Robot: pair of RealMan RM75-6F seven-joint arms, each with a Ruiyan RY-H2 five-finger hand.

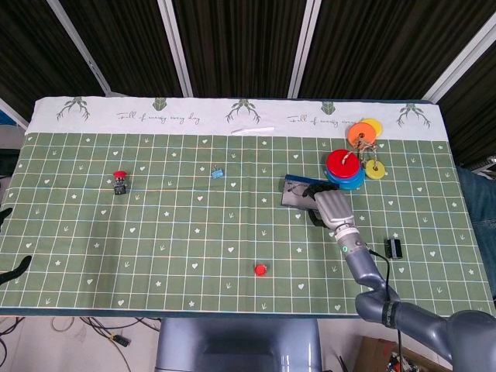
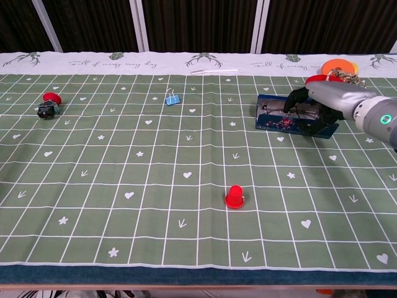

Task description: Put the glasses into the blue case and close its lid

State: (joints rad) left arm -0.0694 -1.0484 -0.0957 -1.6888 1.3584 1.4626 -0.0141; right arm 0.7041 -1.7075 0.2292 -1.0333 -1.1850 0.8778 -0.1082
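Nearest the camera, well short of the right hand (image 2: 310, 102), a red cap (image 2: 234, 197) is seen on the tabletop (image 2: 124, 186). Under the hand lies the blue case (image 2: 279, 118), its lid apparently open; the dark fingers (image 2: 296, 98) are curled over its far edge, but whether the glasses are held or already inside cannot be told. The placing step is judged to be in hand; next, the lid would need to be pressed shut. Beyond the hand, coloured discs (image 1: 345, 167) are stacked. The left hand (image 1: 6, 267) is barely seen, its state unclear.
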